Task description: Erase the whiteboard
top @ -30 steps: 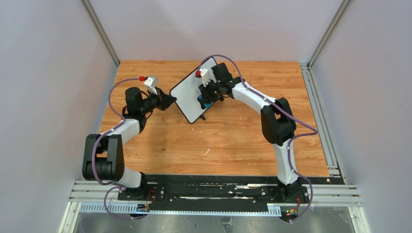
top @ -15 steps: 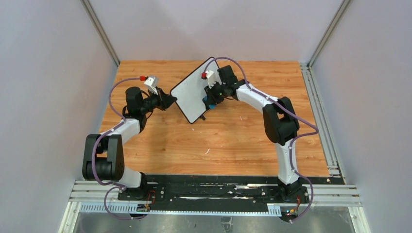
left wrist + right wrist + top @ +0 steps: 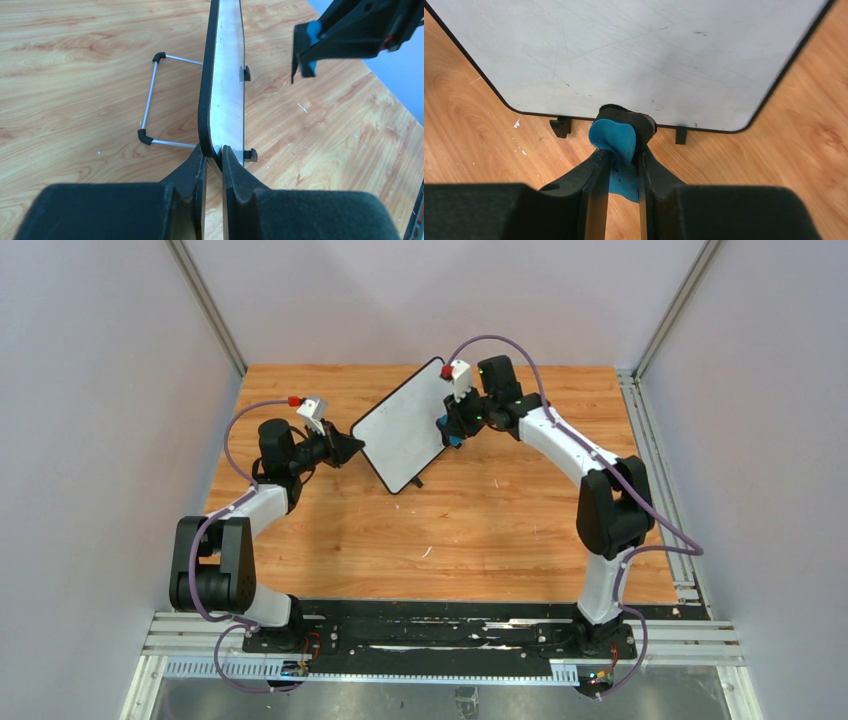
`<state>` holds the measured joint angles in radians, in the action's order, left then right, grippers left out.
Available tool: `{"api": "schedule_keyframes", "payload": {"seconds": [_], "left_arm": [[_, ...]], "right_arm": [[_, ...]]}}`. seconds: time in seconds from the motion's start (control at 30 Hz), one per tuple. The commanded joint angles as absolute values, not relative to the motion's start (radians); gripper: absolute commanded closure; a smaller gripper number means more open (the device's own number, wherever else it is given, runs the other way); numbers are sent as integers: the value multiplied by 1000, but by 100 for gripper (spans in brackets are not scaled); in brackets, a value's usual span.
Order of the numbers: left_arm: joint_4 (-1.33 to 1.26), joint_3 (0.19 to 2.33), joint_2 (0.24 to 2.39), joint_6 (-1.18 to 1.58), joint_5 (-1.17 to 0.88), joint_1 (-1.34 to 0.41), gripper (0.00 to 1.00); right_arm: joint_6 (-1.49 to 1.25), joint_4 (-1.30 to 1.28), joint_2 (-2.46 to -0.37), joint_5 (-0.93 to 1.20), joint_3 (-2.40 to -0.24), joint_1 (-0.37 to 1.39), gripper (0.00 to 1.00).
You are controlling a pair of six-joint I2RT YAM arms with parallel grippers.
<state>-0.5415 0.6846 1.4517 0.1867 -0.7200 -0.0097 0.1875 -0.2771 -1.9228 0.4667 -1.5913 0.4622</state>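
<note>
1. The wooden table (image 3: 480,530) carries everything. The whiteboard (image 3: 400,435) stands tilted on it, close to the far edge and a little left of the middle.
2. In the right wrist view the whiteboard's face (image 3: 624,55) looks almost clean. There are faint grey smears, thin scratches and a few small dark specks, one near its upper right and some along the bottom rim.
3. The left gripper (image 3: 352,447) is closed on the whiteboard's frame at the corner facing the left edge of the table. Its two fingers (image 3: 197,165) pinch the black rim from both sides and steady the board.
4. The right gripper (image 3: 450,430) is at the board's opposite side, toward the far edge. It is clamped on the blue eraser (image 3: 613,137), which sticks out past the fingertips.
5. In the left wrist view the eraser (image 3: 312,32) hangs apart from the board's face, not touching it.
6. A thin wire stand (image 3: 150,100) props the board from behind, and small black feet (image 3: 560,126) sit under its bottom rim.
7. Step in hand, as I judge it: late in the wiping, between strokes, with only residue left.
8. The next move probably takes the eraser further away from the board, to the right. The left grip still steadies the board on its stand.
</note>
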Motion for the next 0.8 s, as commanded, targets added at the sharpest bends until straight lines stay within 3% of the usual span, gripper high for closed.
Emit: {"api": "schedule_keyframes", "payload": {"seconds": [0.0,0.47,0.77], "left_arm": [[-454,677,1468,74,-713,-18,100],[-445,683,1473,76,-709,-18,100],[-439,686,1473,72,-702,-18,100]], "right_arm": [[179,-387,-1868,446,-1613,404,99],[315,-813,-1805,337,-1688,249,99],[331,-831,-1707,309,-1505,172,99]]}}
